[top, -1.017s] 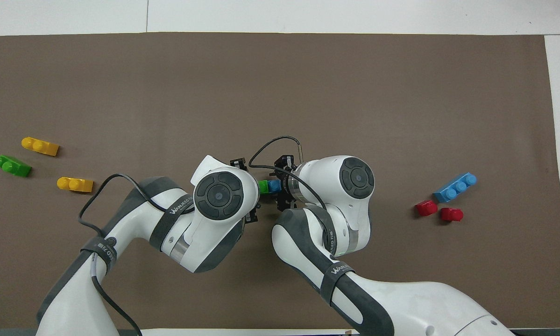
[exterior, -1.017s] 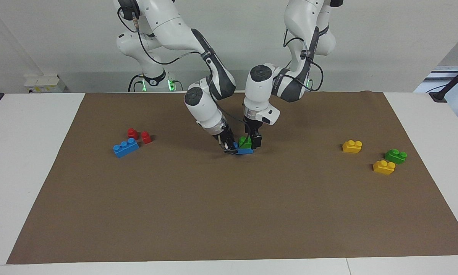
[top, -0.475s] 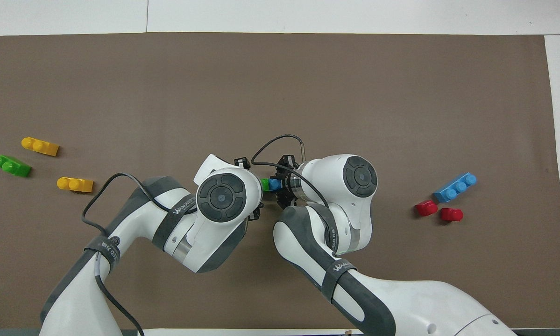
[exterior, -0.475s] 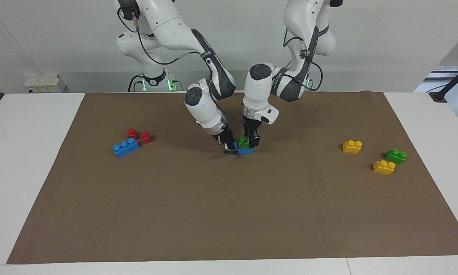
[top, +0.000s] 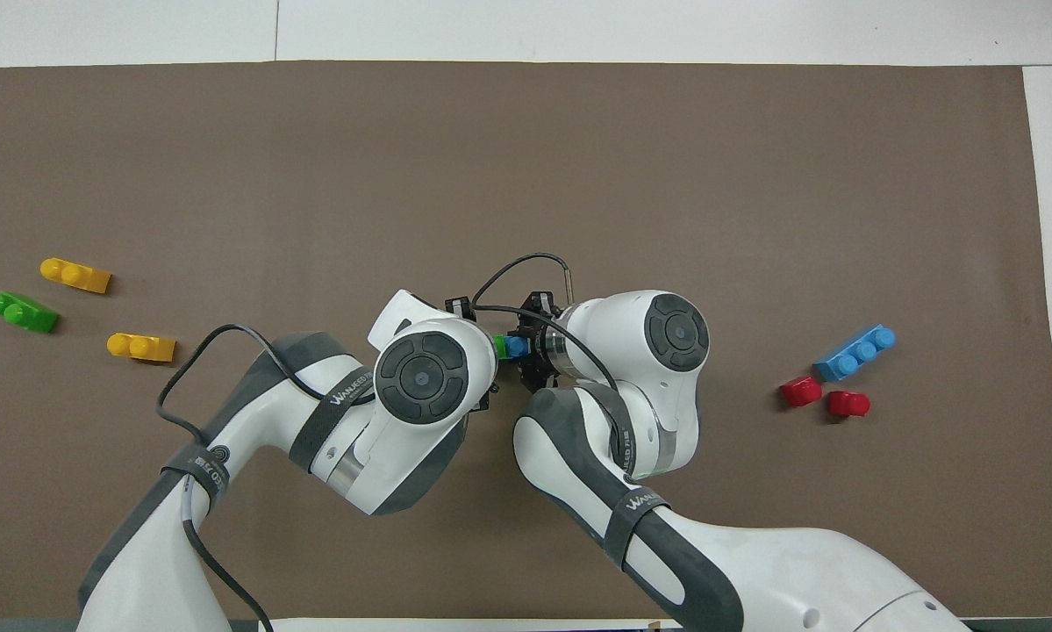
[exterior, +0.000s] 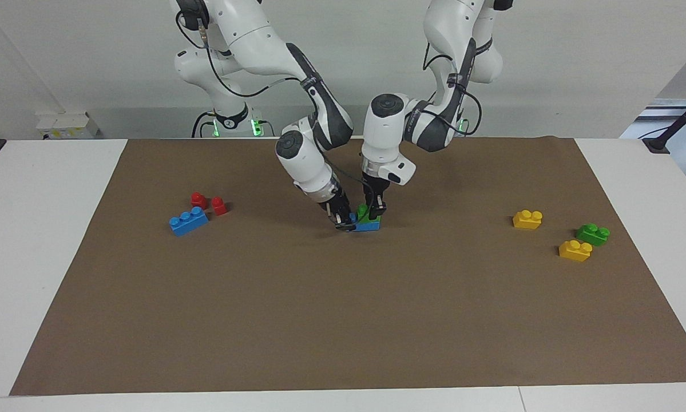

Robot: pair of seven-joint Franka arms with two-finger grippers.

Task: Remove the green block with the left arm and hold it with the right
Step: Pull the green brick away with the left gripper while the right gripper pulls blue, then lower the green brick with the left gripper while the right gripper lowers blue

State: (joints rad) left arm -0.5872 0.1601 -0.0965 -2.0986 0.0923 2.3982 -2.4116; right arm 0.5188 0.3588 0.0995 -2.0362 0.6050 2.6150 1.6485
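Note:
The green block [exterior: 366, 214] sits tilted on a blue brick [exterior: 369, 226] in the middle of the brown mat [exterior: 343, 320]. My left gripper [exterior: 373, 210] comes straight down on the green block, and its fingers are shut on it. My right gripper [exterior: 345, 222] reaches in low from the right arm's end and is shut on the end of the blue brick, holding it on the mat. In the overhead view only slivers of the green block [top: 499, 345] and the blue brick [top: 516, 346] show between the two wrists.
Toward the left arm's end lie another green brick [exterior: 593, 233] and two yellow bricks [exterior: 527, 219] [exterior: 575, 250]. Toward the right arm's end lie another blue brick [exterior: 189, 221] and two small red pieces [exterior: 199, 199] [exterior: 219, 205].
My left gripper's fingers have closed in on the green block and its wrist has shifted slightly toward the right arm. The green block now sits tilted. The right gripper has held still.

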